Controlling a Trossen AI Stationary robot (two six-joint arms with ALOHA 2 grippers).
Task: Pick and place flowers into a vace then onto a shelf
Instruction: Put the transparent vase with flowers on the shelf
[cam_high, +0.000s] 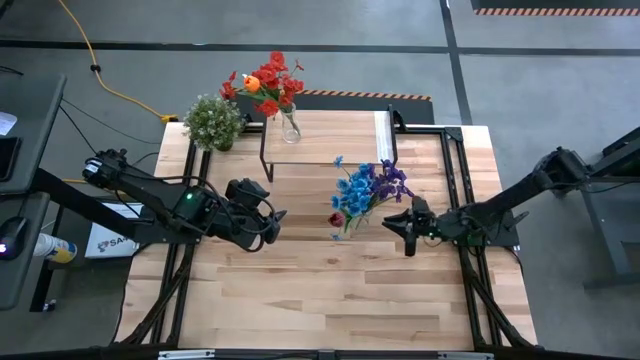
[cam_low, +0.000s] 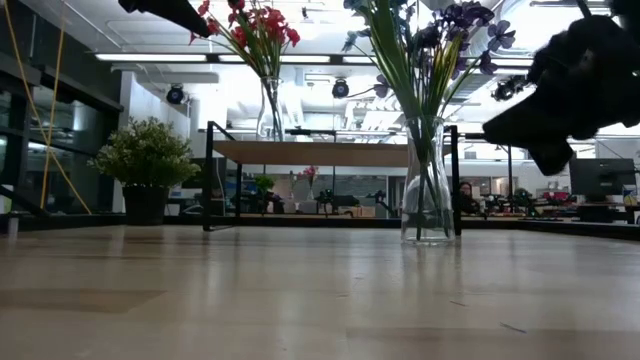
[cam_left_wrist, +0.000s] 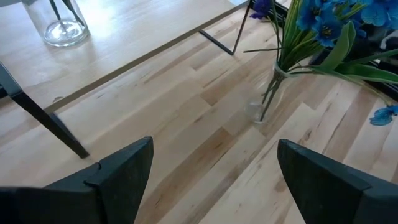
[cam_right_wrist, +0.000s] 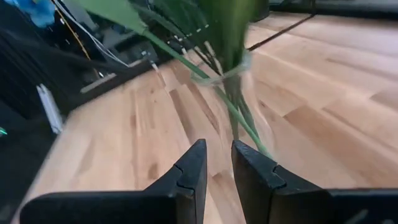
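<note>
A clear glass vase (cam_low: 428, 190) stands on the tabletop holding blue and purple flowers (cam_high: 366, 186) on green stalks (cam_right_wrist: 239, 93). A second glass vase (cam_high: 290, 127) with red and orange flowers (cam_high: 268, 82) stands on the low wooden shelf (cam_high: 335, 140) at the far side. My left gripper (cam_high: 275, 222) hovers open to the left of the blue bouquet, with the vase (cam_left_wrist: 266, 102) ahead of it (cam_left_wrist: 214, 149). My right gripper (cam_high: 398, 225) hangs slightly open just right of that vase, touching nothing (cam_right_wrist: 217, 152).
A bushy green potted plant (cam_high: 213, 121) sits at the table's far left corner, beside the shelf's black legs (cam_left_wrist: 46, 118). Bare planks (cam_high: 330, 300) stretch toward the near edge. Black frame rails (cam_high: 455, 180) run along the table's right side.
</note>
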